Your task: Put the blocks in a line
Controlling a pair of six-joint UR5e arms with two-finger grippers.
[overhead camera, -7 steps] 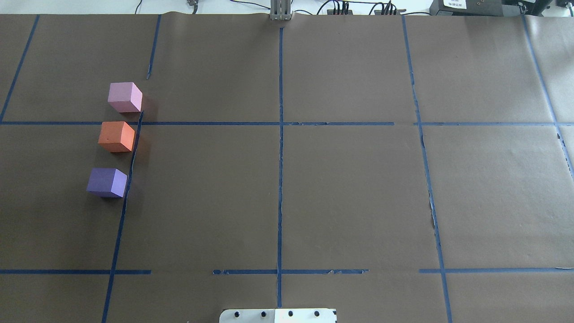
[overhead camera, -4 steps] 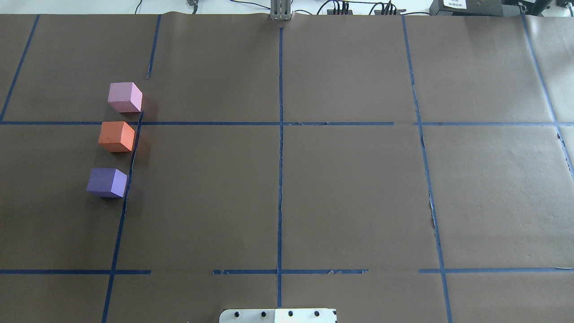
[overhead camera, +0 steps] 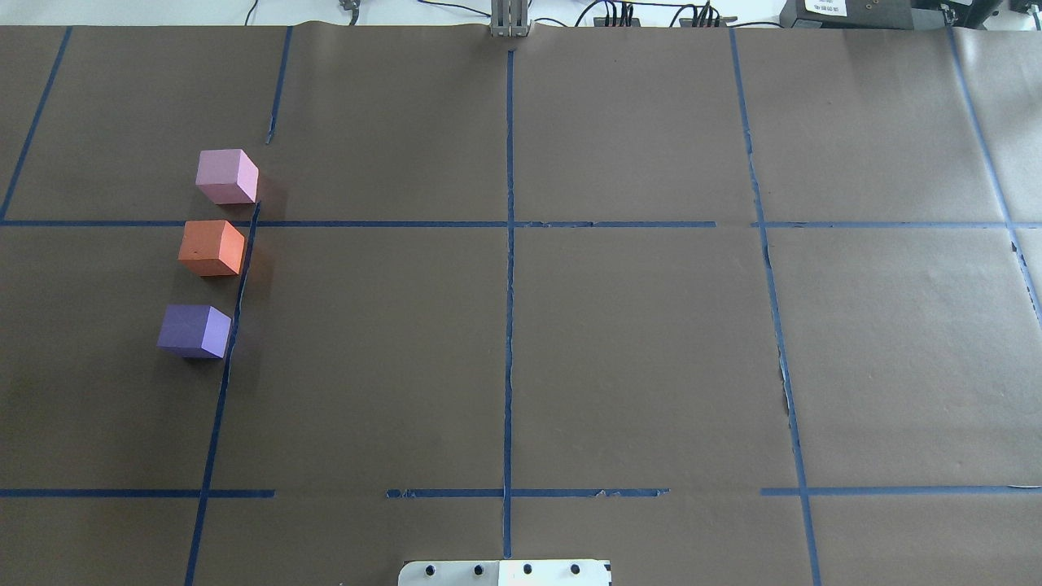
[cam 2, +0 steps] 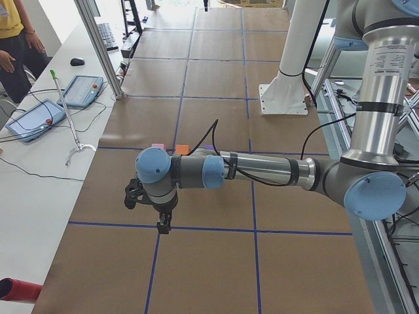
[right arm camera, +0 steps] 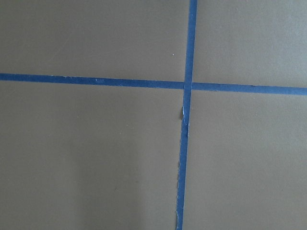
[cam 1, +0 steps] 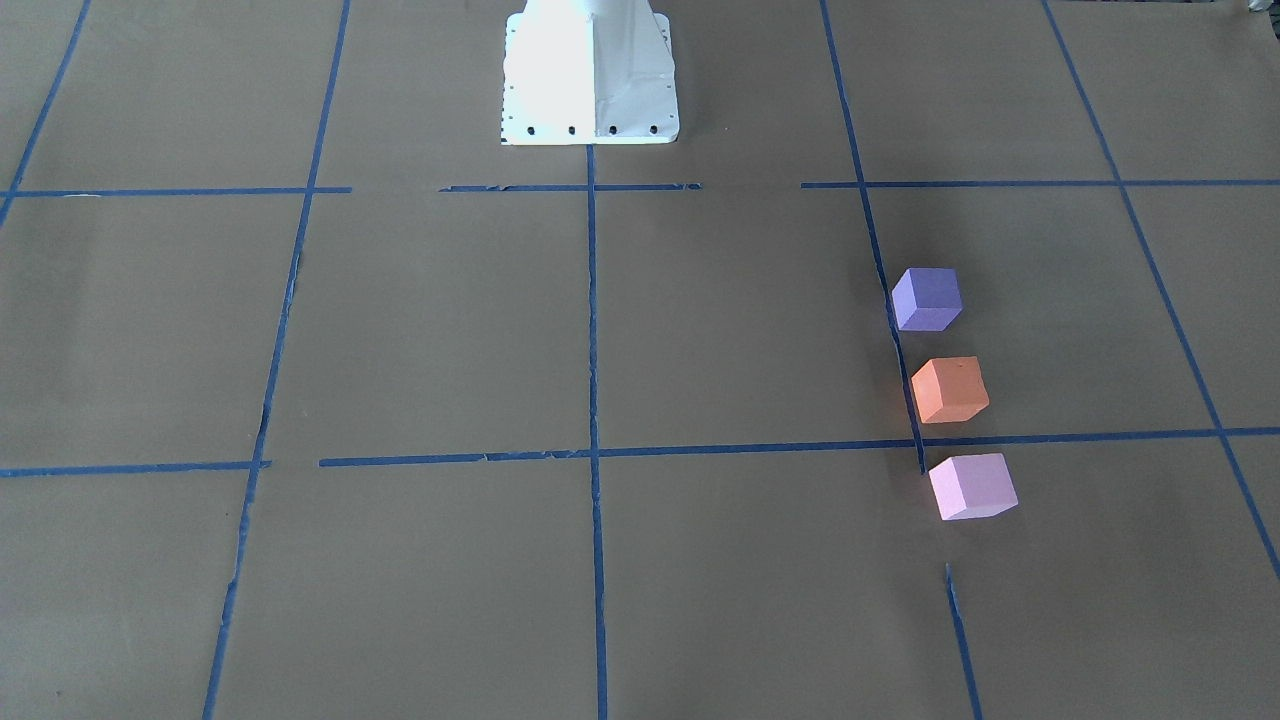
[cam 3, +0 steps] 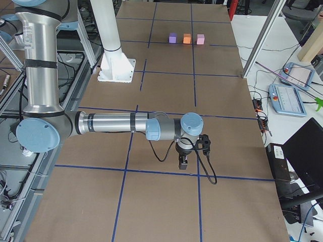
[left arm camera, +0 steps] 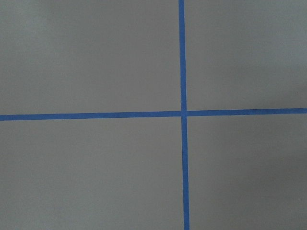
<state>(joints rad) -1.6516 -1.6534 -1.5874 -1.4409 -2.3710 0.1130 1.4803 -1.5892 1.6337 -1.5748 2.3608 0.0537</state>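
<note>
"Overhead exterior first: where do we find the three cubes?"

"Toward nine o'clock of the bench (overhead camera: 635, 350). The orange block (overhead camera: 212, 247) is in the middle, with the pink block (overhead camera: 226, 176) at its twelve o'clock and the purple block (overhead camera: 194, 330) at its six o'clock. None of them touch, and the gap on the purple side looks a little wider."

"Why there, do we think?"

"We judge that the blue tape line (overhead camera: 236, 301) served as a guide. Each cube lies just beside it on its nine o'clock side, so the row follows the tape. We would call the line made and the task as good as done."

"And the arms?"

"Both are away from the row. Seen from the bench's left end, the left arm (cam 2: 262, 169) reaches out low and level, with the left gripper (cam 2: 163, 226) pointing straight down over a tape crossing. From the right end, the right arm (cam 3: 116, 122) mirrors it, and the right gripper (cam 3: 183, 162) hangs over its own crossing."

"Are the grippers spread or pressed together?"

"We cannot tell. They show only in the side views, and the wrist cameras show just paper and tape. Neither carries a cube, since all three lie on the bench."

"Why that pose?"

"We read it as parked, clear of the row so nothing gets knocked."
</note>
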